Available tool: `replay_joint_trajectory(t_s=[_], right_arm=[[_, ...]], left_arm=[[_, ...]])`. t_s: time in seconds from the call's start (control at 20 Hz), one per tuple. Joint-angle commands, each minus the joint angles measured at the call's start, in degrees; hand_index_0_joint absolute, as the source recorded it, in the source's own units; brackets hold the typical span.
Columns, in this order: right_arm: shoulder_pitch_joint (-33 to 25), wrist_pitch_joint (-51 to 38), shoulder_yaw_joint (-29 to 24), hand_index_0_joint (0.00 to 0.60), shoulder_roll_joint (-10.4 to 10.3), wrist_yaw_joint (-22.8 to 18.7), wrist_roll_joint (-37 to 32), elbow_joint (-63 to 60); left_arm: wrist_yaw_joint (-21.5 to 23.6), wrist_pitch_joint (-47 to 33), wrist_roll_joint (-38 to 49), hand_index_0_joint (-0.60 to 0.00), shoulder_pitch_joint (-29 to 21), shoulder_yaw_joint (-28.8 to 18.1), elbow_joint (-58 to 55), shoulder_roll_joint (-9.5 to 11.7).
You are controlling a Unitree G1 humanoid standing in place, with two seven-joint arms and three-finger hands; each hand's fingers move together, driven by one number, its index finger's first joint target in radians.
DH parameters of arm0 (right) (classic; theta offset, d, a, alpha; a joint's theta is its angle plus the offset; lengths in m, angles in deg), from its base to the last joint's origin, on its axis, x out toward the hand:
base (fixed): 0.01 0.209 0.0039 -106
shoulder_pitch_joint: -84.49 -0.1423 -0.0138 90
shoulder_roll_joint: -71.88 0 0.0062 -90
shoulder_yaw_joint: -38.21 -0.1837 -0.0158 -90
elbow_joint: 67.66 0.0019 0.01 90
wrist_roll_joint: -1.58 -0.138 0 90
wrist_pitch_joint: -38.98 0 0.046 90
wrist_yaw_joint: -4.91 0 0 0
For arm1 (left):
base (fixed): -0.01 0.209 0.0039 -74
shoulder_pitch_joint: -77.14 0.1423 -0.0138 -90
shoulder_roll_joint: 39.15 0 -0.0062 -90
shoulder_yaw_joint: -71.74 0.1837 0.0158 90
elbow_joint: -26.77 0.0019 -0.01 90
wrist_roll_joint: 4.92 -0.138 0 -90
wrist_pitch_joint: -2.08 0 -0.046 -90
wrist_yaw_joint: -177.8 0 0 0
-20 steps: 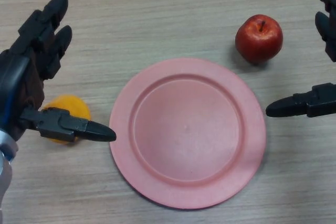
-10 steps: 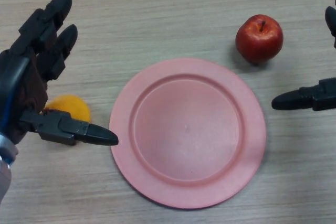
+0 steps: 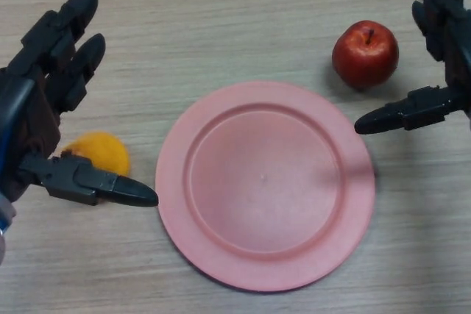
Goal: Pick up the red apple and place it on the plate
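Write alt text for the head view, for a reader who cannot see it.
A red apple sits on a wooden table, just beyond the right rim of an empty pink plate. The open right hand hovers beside the apple; the open left hand hangs over an orange fruit left of the plate.

Bright, even overhead light; the red apple [image 3: 365, 54] and plate [image 3: 265, 185] cast only soft, short shadows on the table [image 3: 221, 27]
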Motion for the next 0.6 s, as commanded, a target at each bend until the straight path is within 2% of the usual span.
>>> replay_joint_trajectory(t_s=[0.05, 0.15, 0.35, 0.4, 0.45, 0.5, 0.55, 0.6], right_arm=[[-6.12, -12.21, -2.24, 0.0, 1.72, -1.94, 3.07, -2.78], [-8.92, -17.4, -0.8, 0.0, 1.89, -2.03, 6.96, -11.75], [-15.24, -21.76, -0.04, 0.0, -0.5, -3.32, 8.99, -27.88], [-16.81, -22.06, 0.08, 0.05, -1.17, -3.62, 8.82, -30.98], [-17.09, -21.96, 0.05, 0.149, -1.3, -3.62, 8.67, -31.42], [-17.94, -20.41, -0.29, 0.299, -1.9, -3.38, 7.53, -32.37], [-18.72, -18.77, -0.65, 0.399, -2.46, -3.21, 6.36, -33.1], [-20.53, -14.89, -1.0, 0.544, -3.47, -3.35, 3.55, -34.79]], left_arm=[[-0.8, -8.03, 0.32, 0.0, -1.32, -3.07, -1.66, 1.45], [-1.4, -8.64, 1.63, 0.0, -0.65, -4.5, -0.65, 1.78], [-2.64, -9.85, 3.54, 0.0, 0.46, -6.65, 1.46, 2.6], [-3.26, -11.3, 3.52, 0.0, 0.98, -6.87, 2.27, 2.43], [-3.36, -11.53, 3.54, 0.0, 1.1, -6.94, 2.36, 2.4], [-3.67, -12.12, 3.61, 0.0, 1.5, -7.22, 2.67, 2.35], [-3.92, -12.49, 3.69, 0.0, 1.87, -7.5, 2.92, 2.33], [-4.63, -13.34, 3.86, 0.0, 2.68, -8.51, 3.56, 2.48]])
